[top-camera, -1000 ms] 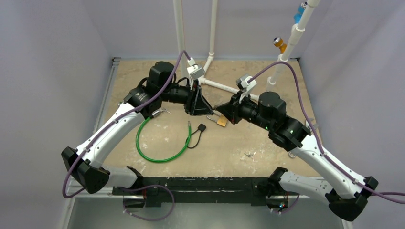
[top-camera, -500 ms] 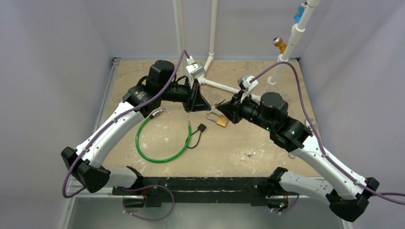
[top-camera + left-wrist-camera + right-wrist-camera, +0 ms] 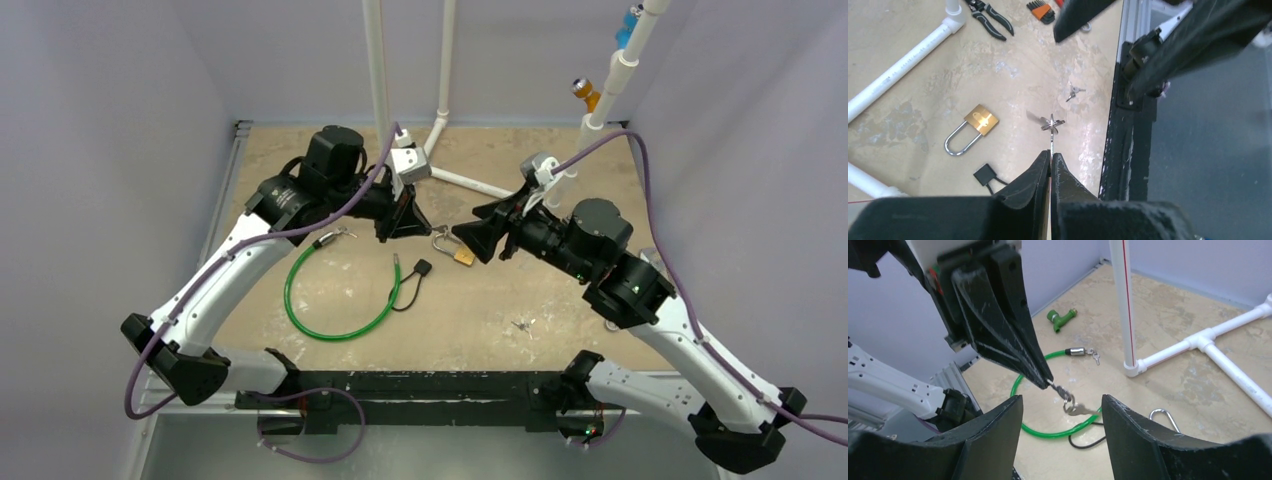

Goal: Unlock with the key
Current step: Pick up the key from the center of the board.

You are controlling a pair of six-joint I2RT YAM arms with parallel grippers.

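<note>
Left gripper (image 3: pixel 1051 156): clenched on the key (image 3: pixel 1052 123), held off the table (image 3: pixel 1013 65).
Right gripper (image 3: pixel 1062 400): fingers spread, grasping nothing, facing the key.
Padlock (image 3: pixel 981 120): flat on the table, 9 o'clock from the key in the left wrist view.
</note>
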